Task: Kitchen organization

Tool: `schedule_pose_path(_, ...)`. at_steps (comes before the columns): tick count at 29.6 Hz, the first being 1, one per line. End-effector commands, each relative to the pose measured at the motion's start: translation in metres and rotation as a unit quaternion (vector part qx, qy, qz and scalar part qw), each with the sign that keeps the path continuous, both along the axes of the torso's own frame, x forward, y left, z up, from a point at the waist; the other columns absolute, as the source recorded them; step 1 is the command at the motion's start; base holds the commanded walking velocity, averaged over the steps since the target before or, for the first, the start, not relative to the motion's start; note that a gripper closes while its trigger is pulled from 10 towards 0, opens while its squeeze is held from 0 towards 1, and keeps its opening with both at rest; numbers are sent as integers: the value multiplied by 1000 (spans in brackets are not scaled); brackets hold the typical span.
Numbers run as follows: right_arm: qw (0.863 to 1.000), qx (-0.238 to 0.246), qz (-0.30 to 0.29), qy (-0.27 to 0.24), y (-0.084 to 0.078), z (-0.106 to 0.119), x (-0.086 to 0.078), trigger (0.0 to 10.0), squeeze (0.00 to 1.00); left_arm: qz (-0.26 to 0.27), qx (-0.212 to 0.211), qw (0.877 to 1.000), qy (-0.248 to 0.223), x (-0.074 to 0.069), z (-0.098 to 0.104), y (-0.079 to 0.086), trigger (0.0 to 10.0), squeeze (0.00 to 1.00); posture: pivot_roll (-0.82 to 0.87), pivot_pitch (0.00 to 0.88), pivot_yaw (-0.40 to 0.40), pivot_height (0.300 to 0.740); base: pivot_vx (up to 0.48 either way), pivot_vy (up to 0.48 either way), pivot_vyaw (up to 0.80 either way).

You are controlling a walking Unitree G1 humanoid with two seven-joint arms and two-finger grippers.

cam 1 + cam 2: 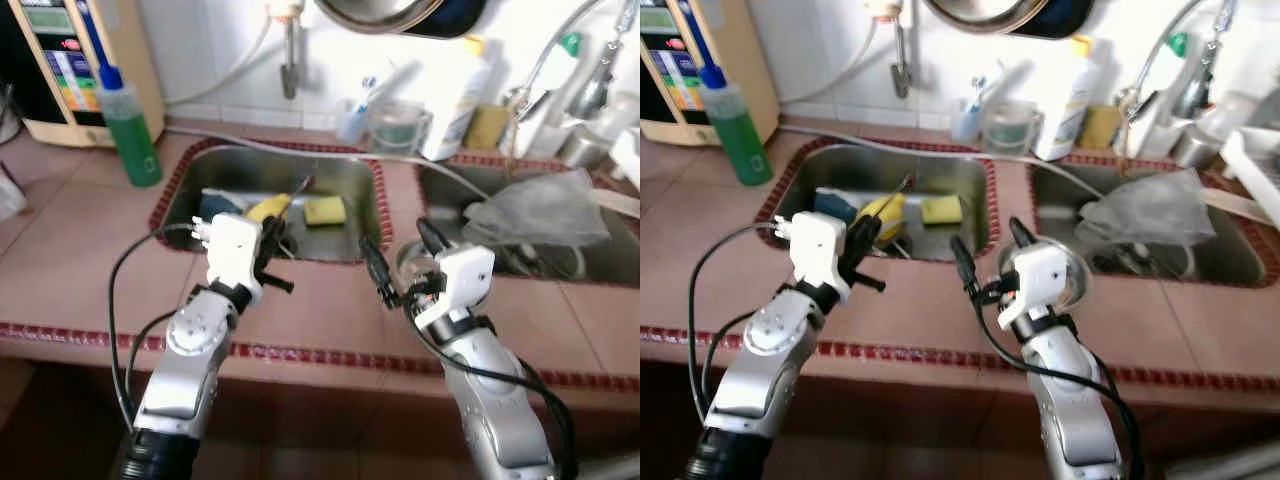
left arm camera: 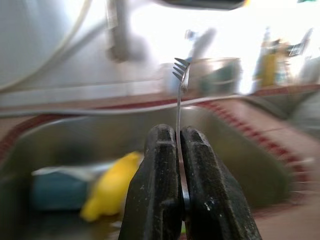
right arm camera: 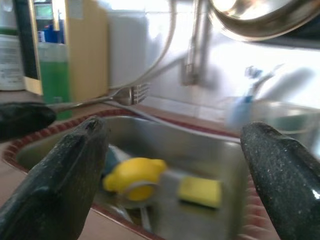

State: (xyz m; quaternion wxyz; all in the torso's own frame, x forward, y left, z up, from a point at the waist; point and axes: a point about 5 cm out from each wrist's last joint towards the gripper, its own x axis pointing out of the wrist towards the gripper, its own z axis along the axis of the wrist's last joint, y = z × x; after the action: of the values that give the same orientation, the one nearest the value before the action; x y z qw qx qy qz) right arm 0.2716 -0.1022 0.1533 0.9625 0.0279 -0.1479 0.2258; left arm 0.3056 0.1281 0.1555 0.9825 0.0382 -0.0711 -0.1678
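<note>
- left hand (image 2: 179, 165): fingers (image 2: 159, 190) pressed together on the thin handle of a metal fork (image 2: 181, 75); the fork stands out past the fingertips, tines furthest from the hand; the hand sits over the near rim of the left sink basin (image 1: 340, 175)
- right hand (image 1: 400, 262): fingers (image 3: 60, 185) spread wide, nothing between them; it hovers above the tabletop (image 1: 70, 260) at the strip dividing the two basins; in its wrist view the fork's tines cross from the side, against the white tiled wall
- left basin, outward from the hands: a yellow object (image 3: 132, 177), shape unclear, beside a yellow sponge (image 1: 324, 210); something teal-blue (image 1: 218, 205) lies at the yellow object's other side; all rest on the steel floor of the basin
- right sink basin (image 1: 1250, 262): a crumpled clear plastic bag (image 1: 540, 210) lies over it; a round steel bowl (image 1: 1075, 275) sits just behind the right hand's white wrist
- tabletop: pinkish-brown tiles, dark red patterned trim round both basins and along the front edge
- back left: a clear bottle of green liquid (image 1: 130, 130) with a blue cap; behind it a cream appliance (image 1: 75, 70) with coloured panels; its print too blurred to read
- back wall: a white bottle with a yellow cap (image 1: 460, 95), a clear cup (image 1: 395, 125), a grey hose trailing along the rim; labels unreadable
</note>
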Motion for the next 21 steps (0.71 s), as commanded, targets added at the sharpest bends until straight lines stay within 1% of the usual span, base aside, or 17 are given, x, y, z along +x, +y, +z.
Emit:
schedule_pose_path(1,1000,-4,-8,-2,-7,2,1,10000,0,-6,-4,1000,-3,1,3,-6,10000,0,-75,87,-46,740,360,0,0)
schedule_pose_path(6,1000,-5,-8,-2,-7,2,1,10000,0,-7,-6,1000,-1,1,3,-7,10000,0,-77,84,-44,740,328,0,0)
schedule_pose_path(12,1000,-7,-4,7,-7,-2,-3,10000,0,-21,-20,1000,-3,0,4,-9,10000,0,-86,82,-40,740,0,0,0)
schedule_pose_path(14,1000,-8,-2,10,-7,-3,-4,10000,0,-24,-15,1000,-7,0,5,-10,10000,0,-86,82,-39,740,0,0,0)
schedule_pose_path(18,999,-14,22,29,-4,-12,-19,10000,0,-46,13,999,-18,4,6,-12,10000,0,-95,87,-37,740,0,0,0)
schedule_pose_path(19,999,-17,29,37,-3,-16,-26,10000,0,-55,24,998,-22,7,6,-13,10000,0,-98,92,-36,740,0,0,0)
schedule_pose_path(21,998,-18,35,44,-2,-18,-31,10000,0,-61,31,997,-23,12,7,-13,10000,0,-100,97,-36,740,0,0,0)
